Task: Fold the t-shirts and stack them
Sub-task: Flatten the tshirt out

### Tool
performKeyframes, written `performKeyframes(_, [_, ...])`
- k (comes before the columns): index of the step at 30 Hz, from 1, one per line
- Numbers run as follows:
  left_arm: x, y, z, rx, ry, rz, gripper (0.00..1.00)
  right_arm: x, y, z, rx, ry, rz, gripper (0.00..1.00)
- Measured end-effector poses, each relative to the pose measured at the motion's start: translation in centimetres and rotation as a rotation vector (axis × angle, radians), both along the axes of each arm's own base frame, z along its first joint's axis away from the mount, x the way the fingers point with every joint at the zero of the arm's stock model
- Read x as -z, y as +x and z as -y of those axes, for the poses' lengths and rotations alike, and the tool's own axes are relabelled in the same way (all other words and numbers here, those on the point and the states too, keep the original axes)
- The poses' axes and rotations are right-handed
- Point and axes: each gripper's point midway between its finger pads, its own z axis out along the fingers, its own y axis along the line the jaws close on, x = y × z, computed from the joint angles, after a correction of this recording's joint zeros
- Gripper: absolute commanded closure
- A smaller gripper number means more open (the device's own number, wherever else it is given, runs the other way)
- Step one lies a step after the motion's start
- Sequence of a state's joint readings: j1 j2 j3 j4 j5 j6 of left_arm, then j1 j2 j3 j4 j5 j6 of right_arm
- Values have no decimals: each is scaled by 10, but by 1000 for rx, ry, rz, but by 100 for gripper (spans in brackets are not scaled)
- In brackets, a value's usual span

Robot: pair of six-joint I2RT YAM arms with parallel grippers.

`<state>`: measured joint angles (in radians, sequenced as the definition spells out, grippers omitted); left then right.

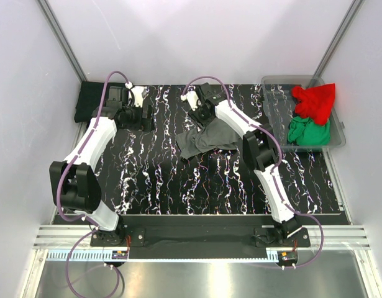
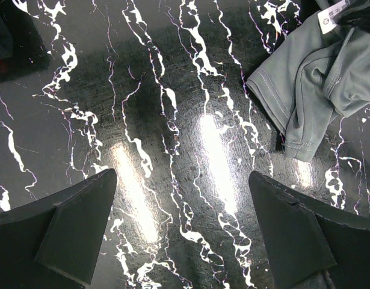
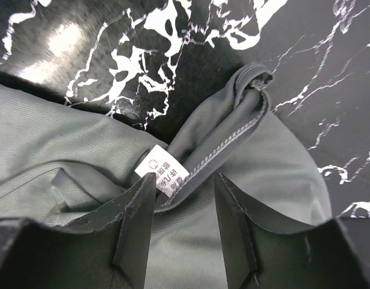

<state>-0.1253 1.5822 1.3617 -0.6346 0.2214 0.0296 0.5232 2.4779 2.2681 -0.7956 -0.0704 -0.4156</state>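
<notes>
Jaws of the right gripper [image 3: 185,186] stand partly apart astride the collar hem of the grey shirt [image 1: 206,139], just beside its label [image 3: 163,171]. The hem runs between them, but nothing shows it pinched. The shirt lies crumpled near the middle of the table [image 1: 178,186]. It is well apart from the bin [image 1: 284,79] holding the red shirt [image 1: 315,99] and green shirt [image 1: 309,131], and from the black shirt [image 1: 91,102] at the far left edge. The left gripper [image 2: 181,198] hangs wide open and empty over the table, with a hemmed edge of the grey shirt off to one side of it.

The likeliest trouble is a poor bite. Closing here could catch only the thin hem, which may slip free on the lift. It could also trap a second layer underneath, so the shirt rises as a knot instead of opening out. With one gripper alone on the cloth, a pull would probably drag the whole heap across the smooth tabletop rather than flatten it. Until the left gripper takes a matching edge, any fold risks coming out skewed, and the stack would be untidy.
</notes>
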Motion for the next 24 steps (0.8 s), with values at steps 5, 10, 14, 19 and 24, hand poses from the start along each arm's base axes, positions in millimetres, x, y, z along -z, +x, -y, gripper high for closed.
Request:
performKeyframes(5, [0, 0, 0, 0, 0, 0, 3, 16, -6, 4, -2, -18, -30, 62])
performKeyframes(10, [2, 0, 0, 0, 1, -5, 3, 18, -11, 0, -31, -3, -55, 100])
performKeyframes(14, [4, 1, 0, 0, 2, -9, 2, 15, -14, -3, -65, 5, -60, 100])
performKeyframes(19, [4, 1, -2, -2, 11, -8, 2, -32, 0, -14, -127, 47, 33, 100])
performKeyframes(24, [5, 3, -4, -9, 24, -8, 2, -156, 11, -29, -195, 164, 270, 100])
